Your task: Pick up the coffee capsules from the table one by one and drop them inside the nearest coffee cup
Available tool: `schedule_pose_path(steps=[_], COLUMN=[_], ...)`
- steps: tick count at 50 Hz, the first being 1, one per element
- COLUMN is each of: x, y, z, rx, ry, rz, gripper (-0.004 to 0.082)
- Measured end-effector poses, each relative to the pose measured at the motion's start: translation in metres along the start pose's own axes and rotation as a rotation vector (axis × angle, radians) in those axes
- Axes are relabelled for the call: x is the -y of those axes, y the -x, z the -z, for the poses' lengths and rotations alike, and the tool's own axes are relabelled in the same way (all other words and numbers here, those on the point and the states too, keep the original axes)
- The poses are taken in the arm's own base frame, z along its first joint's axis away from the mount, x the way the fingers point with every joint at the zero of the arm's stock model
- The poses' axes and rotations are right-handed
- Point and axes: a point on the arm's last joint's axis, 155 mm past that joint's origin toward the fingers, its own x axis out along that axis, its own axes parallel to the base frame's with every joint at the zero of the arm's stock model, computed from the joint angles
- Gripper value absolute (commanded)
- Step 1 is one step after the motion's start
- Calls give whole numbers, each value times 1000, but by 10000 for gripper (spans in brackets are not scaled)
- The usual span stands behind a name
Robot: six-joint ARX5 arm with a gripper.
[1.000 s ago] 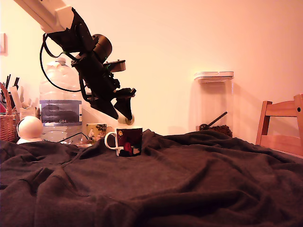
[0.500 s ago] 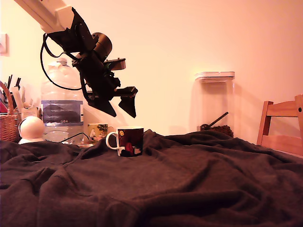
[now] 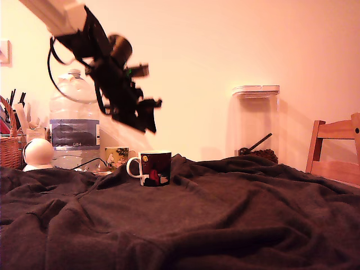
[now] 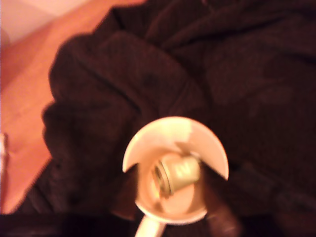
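- The capsule that sat between my fingers a second ago now lies inside the coffee cup — that drop is done.
- My hand has lifted clear; it's blurred, seemingly parted and empty.
- I see no other capsules on the counter.

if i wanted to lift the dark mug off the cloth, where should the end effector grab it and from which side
Probably the white handle, approached from the exterior view's left, where it sticks out clear of the mug body. The mug stands upright on the rumpled cloth, so a rim pinch from above also looks workable, though the capsule lies inside.
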Motion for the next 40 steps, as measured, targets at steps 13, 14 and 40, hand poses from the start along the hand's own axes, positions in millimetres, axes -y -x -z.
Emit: schedule_pose_path(steps=[13, 14, 40], x=[2, 2, 16], y=[47, 52, 117], z=[-57, -62, -22], rx=[150, 166, 244], ry=[-29, -32, -19], rz=[-6, -9, -24], gripper=[-1, -1, -2])
